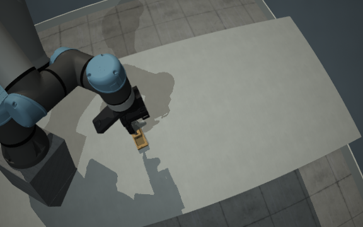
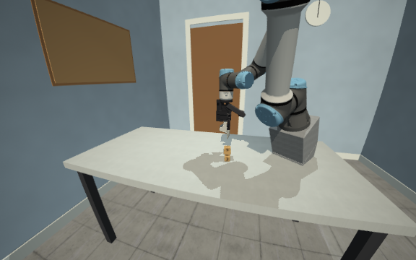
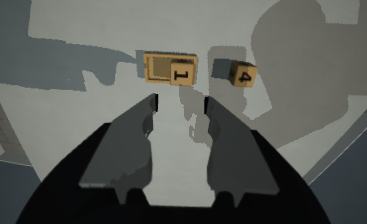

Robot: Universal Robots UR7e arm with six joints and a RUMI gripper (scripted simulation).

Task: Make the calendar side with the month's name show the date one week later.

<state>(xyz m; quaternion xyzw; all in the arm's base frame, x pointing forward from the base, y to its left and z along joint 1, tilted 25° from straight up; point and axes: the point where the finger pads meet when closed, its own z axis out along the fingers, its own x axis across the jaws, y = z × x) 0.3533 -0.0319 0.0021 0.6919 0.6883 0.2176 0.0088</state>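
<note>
The robot arm (image 1: 52, 79) (image 2: 282, 54) is wearing dark grey and pale grey tubes, with light blue round caps (small screws are dotting them) and black rings.

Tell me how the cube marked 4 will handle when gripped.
The cube will probably stay stiff, since its faces look flat and its edges straight. It likely won't roll, being boxy. Its wood-like colouring suggests it may be fairly light, though that's a guess.
</note>
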